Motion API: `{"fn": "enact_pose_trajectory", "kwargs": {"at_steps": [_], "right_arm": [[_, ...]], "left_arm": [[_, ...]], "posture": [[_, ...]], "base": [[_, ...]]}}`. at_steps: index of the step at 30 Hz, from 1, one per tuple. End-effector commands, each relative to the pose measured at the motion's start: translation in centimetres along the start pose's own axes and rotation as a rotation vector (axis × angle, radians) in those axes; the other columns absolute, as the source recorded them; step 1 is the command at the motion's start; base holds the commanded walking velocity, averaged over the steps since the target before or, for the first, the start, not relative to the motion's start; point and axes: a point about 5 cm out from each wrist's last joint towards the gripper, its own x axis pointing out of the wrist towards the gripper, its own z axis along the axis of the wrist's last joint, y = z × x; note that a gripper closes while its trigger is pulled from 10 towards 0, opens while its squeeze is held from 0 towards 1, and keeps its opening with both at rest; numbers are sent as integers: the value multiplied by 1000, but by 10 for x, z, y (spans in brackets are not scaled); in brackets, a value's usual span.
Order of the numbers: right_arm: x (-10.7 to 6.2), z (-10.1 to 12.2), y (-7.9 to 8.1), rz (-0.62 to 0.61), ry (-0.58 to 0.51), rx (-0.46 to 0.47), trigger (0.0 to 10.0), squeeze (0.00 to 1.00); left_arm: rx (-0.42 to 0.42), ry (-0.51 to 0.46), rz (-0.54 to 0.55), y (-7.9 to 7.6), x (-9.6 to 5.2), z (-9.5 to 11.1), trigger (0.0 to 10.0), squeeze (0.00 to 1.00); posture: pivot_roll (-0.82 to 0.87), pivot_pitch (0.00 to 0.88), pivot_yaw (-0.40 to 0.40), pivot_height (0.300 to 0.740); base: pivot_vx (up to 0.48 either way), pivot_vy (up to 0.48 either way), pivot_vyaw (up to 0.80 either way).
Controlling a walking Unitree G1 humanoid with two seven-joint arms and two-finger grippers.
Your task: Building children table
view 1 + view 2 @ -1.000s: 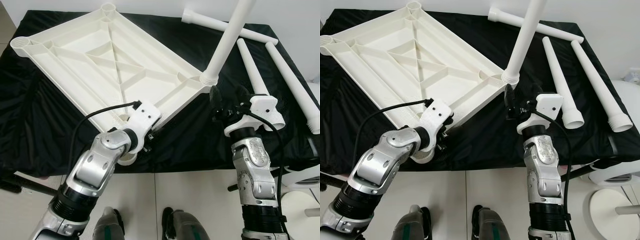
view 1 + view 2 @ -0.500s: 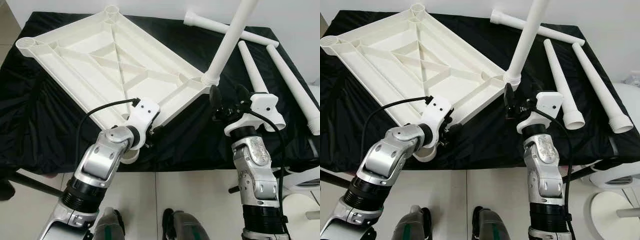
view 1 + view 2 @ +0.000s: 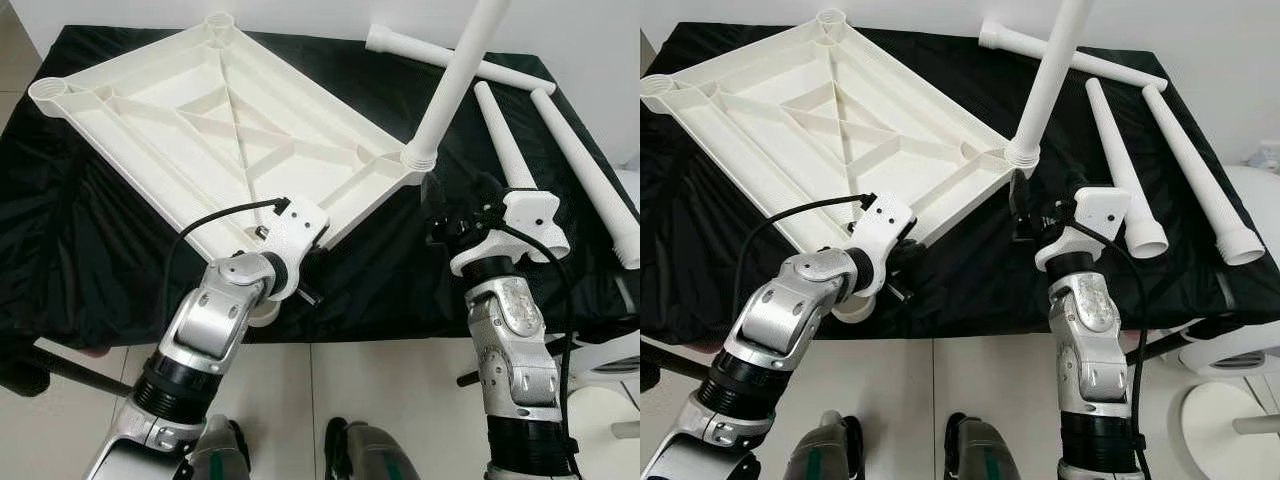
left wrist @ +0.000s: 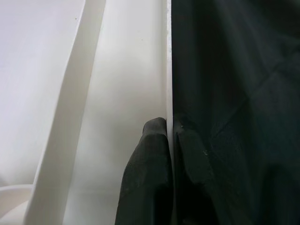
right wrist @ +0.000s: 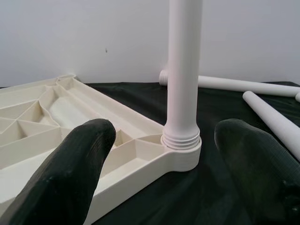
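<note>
The white tabletop lies upside down on the black cloth, ribs up. One white leg stands upright in its right corner socket. My left gripper is shut on the tabletop's thin near rim, one finger inside and the other on the cloth side. My right gripper is open just in front of the upright leg's base, its fingers apart and touching nothing. Three loose legs lie at the back right.
Empty corner sockets show at the far left, the back and under my left forearm. The black-covered table's front edge is close to my body. A white stand sits on the floor at the right.
My left arm has shifted a little to the right along the near rim, still gripping it. The right gripper stays open by the upright leg.
</note>
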Motion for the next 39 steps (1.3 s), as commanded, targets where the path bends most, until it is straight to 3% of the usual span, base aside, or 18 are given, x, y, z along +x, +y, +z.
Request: {"fn": "enact_pose_trajectory", "kwargs": {"at_steps": [1,8,16,19,21,28,32,33,37,39], "right_arm": [[-3,1,0,-6,6,-1,10000,0],[-5,1,1,-17,8,6,10000,0],[-5,2,3,-20,5,10,10000,0],[-6,2,3,-26,6,8,10000,0],[-6,2,3,-26,6,8,10000,0],[-5,3,3,-36,4,7,10000,0],[-4,3,4,-38,1,7,10000,0],[-4,4,4,-39,0,7,10000,0],[-5,4,3,-43,-1,6,10000,0],[-5,4,3,-44,-1,5,10000,0]], "left_arm": [[-46,103,176,10,5,-20,10000,0],[-146,84,317,24,14,-13,10000,0],[-214,62,404,33,20,-8,10000,0],[-305,50,525,48,21,-4,10000,0],[-305,50,525,48,21,-4,10000,0],[-331,27,719,67,19,1,10000,0],[-305,3,741,69,21,4,10000,0],[-323,-28,710,67,22,6,10000,1000],[-314,-62,671,64,24,10,10000,1000],[-272,-61,643,62,25,13,10000,1000]], "posture": [[-20,140,-38,740],[-26,132,-30,740],[-33,134,-27,740],[-36,141,-28,740],[-36,141,-28,740],[-36,142,-25,740],[-39,143,-23,740],[-40,144,-22,740],[-40,146,-20,740],[-41,147,-19,740]], "base": [[0,0,0],[0,0,0],[0,0,0],[0,0,0],[0,0,0],[0,0,0],[0,0,0],[0,0,0],[0,0,0],[0,0,0]]}}
